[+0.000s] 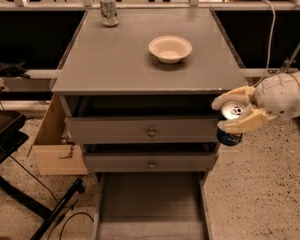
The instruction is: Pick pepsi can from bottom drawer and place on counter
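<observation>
My gripper (235, 113) is at the right side of the cabinet, level with the top knobbed drawer, just below the counter's front right corner. It is shut on the pepsi can (230, 128), a dark blue can with a silver top, held upright in the air. The bottom drawer (150, 204) is pulled out at the foot of the cabinet and looks empty. The counter (115, 59) is the flat grey top above.
A cream bowl (170, 48) sits on the counter right of middle. A pale silver-green can (108, 9) stands at its back left. Two knobbed drawers (151, 132) are slightly open. A cardboard box (55, 144) and a black stand (10, 149) are on the left.
</observation>
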### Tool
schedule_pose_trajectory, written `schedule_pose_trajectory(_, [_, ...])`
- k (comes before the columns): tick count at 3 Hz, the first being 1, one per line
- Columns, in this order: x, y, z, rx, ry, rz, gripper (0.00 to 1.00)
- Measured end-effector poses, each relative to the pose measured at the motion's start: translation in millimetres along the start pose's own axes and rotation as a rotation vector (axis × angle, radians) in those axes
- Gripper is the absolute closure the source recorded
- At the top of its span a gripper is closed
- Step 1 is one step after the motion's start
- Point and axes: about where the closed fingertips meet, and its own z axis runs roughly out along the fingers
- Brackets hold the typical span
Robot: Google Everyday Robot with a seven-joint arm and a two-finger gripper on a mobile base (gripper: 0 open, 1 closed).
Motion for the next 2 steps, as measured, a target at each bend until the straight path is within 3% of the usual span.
schedule_pose_trajectory(1, [-50.1,-44.5,23.9,0.012,-0.085,-0.015,1.0])
schedule_pose_trajectory(2, [-137.5,-114.3,59.3,0.027,-0.139,0.001,1.0])
